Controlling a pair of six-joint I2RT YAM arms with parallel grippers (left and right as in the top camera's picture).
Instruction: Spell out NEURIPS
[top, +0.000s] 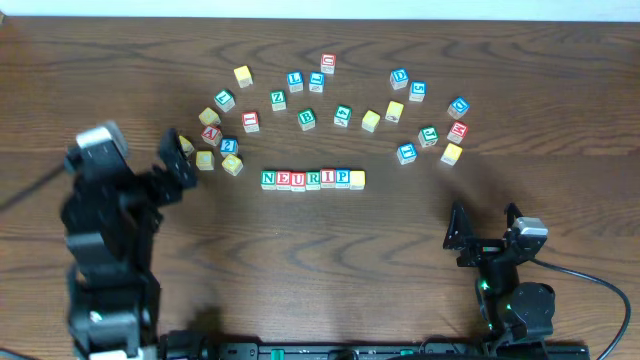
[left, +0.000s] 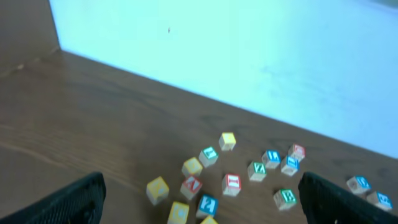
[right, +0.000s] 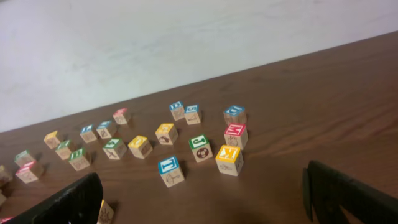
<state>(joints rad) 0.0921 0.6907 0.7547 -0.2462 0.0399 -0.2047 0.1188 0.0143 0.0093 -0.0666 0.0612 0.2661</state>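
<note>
Seven NEURIPS cubes (top: 312, 179) touching in row; bare table (top: 330, 260) before it; left pincer (top: 179, 160), right pincer (top: 484, 222) spread, empty.

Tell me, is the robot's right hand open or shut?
Open. The right gripper shows its fingers far apart at the wrist view's bottom corners, holding nothing.

Three cameras are covering one wooden table.
The overhead camera is looking straight down from well above the table (top: 330, 270), taking in the left pincer (top: 183, 160), the right pincer (top: 484, 225) and the loose cubes (top: 305, 118) ahead of them. The left wrist camera is riding close behind its own fingers (left: 71, 202), peering forward and slightly downward at the cubes near that pincer's tips, with the pale wall (left: 249, 56) beyond. The right wrist camera is looking out likewise between its fingers (right: 348, 196), facing the cubes ahead of its pincer. Both clusters are also showing from overhead.
</note>
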